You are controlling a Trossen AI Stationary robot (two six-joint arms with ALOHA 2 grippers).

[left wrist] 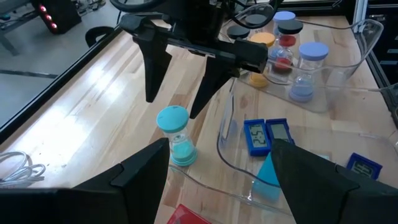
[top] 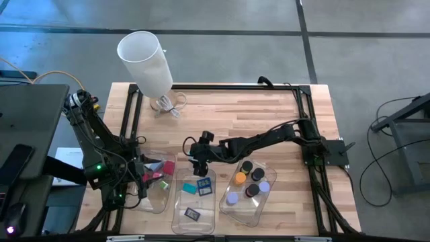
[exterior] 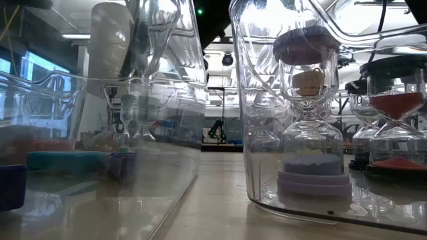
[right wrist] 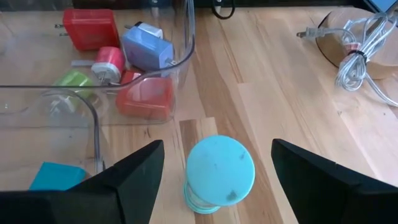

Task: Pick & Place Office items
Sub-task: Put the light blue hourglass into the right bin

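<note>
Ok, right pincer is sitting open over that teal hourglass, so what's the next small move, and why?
Probably lower the right pincer straight down and close on the teal hourglass. It stands upright on the bare wood, outside the trays, between the open fingers, so a short descent should bracket it. The left pincer waits open nearby.

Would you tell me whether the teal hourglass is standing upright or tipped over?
Upright: the teal hourglass stands on its base on the table, cap up.

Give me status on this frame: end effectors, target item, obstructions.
Right end effector open above teal hourglass, not gripping. Left end effector open, nearby. Middle tray wall close beside hourglass.
</note>
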